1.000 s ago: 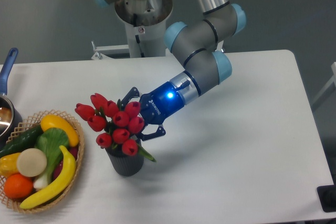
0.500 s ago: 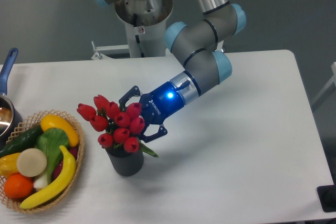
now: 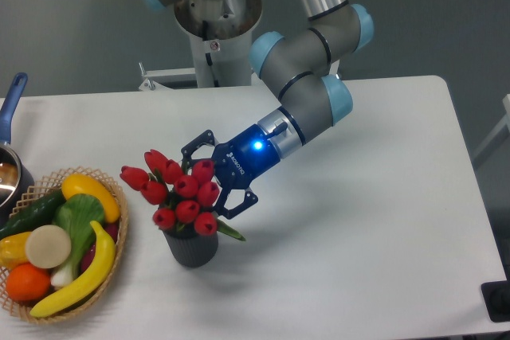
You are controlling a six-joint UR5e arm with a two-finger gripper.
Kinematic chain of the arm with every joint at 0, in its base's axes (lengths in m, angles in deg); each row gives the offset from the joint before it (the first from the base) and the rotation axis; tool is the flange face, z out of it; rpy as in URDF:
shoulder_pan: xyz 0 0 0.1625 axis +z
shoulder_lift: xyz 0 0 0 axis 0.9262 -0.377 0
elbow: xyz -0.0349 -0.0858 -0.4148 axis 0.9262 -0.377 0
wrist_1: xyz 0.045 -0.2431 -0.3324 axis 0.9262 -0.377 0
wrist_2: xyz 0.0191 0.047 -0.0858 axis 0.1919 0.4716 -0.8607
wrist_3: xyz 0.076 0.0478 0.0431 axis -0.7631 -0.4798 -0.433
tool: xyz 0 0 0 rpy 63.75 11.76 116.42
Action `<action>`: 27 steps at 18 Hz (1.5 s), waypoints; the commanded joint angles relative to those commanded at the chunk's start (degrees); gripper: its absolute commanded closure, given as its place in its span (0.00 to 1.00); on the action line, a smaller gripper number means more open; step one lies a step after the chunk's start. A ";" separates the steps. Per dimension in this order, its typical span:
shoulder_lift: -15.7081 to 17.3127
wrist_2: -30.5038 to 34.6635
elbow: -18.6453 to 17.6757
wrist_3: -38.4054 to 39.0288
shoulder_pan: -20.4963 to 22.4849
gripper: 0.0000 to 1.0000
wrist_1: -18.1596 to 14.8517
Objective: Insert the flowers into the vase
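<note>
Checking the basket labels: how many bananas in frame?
1, in the wicker basket: a banana curving down its right side. More could be hidden underneath.

We see even, bright overhead light; soft shadow right of vase (image 3: pixel 191 248); blue LED glow above vase; mild overall softness, dim backdrop, no glare.

flowers (image 3: pixel 179 193) in vase (image 3: pixel 190 248); basket (image 3: pixel 111 260) left, claw (image 3: pixel 209 174) right.
</note>
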 joint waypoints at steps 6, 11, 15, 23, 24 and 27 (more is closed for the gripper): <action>2.81 8.15 0.00 0.44 0.44 0.00 0.00; 7.37 16.67 0.17 0.09 2.81 0.00 0.00; 10.98 29.94 0.18 -0.26 3.25 0.00 0.00; 20.46 38.74 1.49 -0.88 10.53 0.00 0.00; 22.13 41.46 1.84 -1.14 11.59 0.00 0.00; 25.04 52.08 2.11 -3.68 14.14 0.00 -0.44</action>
